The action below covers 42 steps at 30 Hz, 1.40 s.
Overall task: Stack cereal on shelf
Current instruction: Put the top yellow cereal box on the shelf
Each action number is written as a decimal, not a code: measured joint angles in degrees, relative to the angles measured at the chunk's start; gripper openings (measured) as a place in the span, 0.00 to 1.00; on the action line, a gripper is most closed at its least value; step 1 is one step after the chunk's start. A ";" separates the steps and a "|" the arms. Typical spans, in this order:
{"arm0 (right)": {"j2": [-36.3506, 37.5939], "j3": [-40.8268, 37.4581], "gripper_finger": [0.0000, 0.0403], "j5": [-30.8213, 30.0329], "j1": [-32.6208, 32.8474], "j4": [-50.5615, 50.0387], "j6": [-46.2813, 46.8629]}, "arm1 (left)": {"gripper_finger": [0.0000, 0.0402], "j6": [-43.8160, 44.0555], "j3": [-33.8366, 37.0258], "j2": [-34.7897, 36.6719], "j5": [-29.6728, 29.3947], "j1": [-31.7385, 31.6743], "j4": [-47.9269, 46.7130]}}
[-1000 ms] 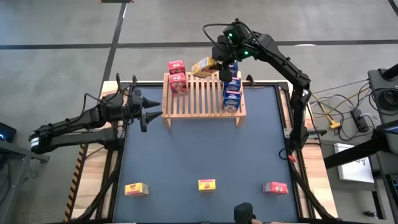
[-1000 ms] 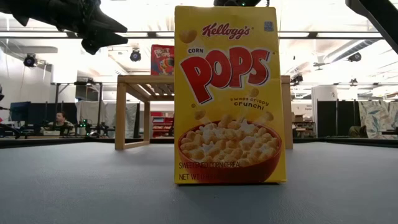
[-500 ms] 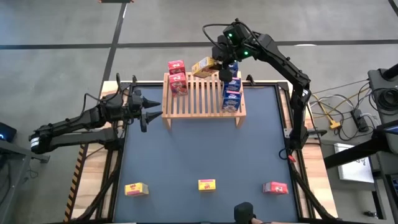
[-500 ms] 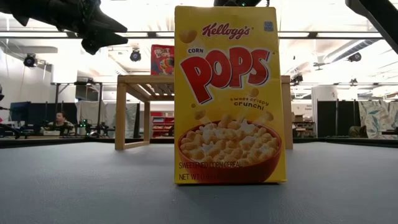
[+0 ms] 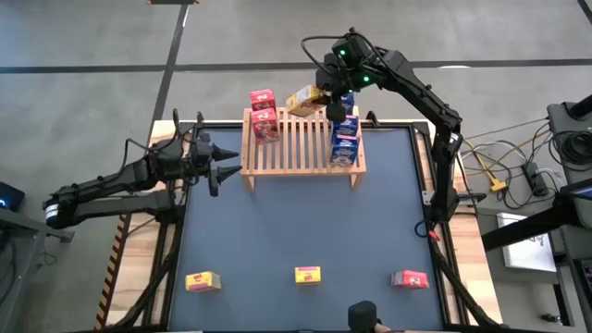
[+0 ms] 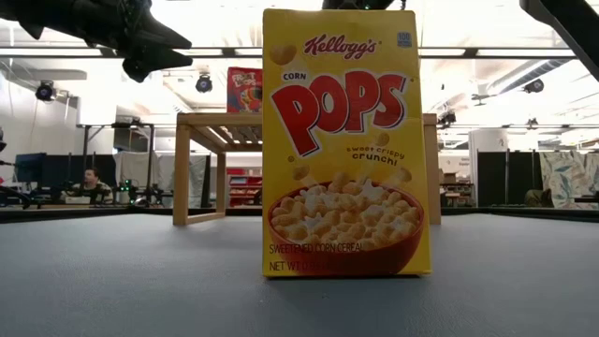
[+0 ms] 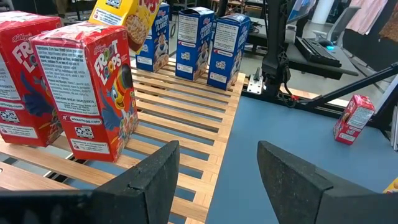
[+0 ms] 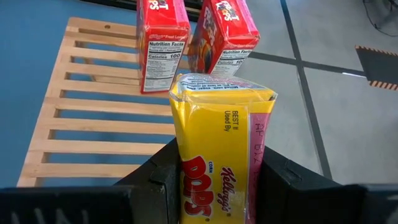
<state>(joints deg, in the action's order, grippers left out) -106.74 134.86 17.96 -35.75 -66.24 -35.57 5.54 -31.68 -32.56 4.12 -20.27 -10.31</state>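
Right end effector (image 5: 319, 96) clamped on a yellow cereal box (image 5: 302, 100), held tilted above the far edge of the shelf (image 5: 302, 144). Left end effector (image 5: 218, 165) parked just left of the shelf, fingers apart, empty. Red boxes (image 5: 264, 123) at shelf's left, blue boxes (image 5: 344, 139) at right; three more boxes (image 5: 307, 275) along the near worktop (image 5: 296, 231) edge.
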 joint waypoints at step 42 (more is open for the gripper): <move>-5.29 0.05 0.41 -6.13 1.75 -1.15 -2.53 | 0.50 1.01 0.00 -0.10 0.02 -0.02 -0.15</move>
<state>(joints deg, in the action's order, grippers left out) -112.03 134.91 11.82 -34.00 -67.40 -38.10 6.55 -31.68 -32.65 4.14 -20.29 -10.46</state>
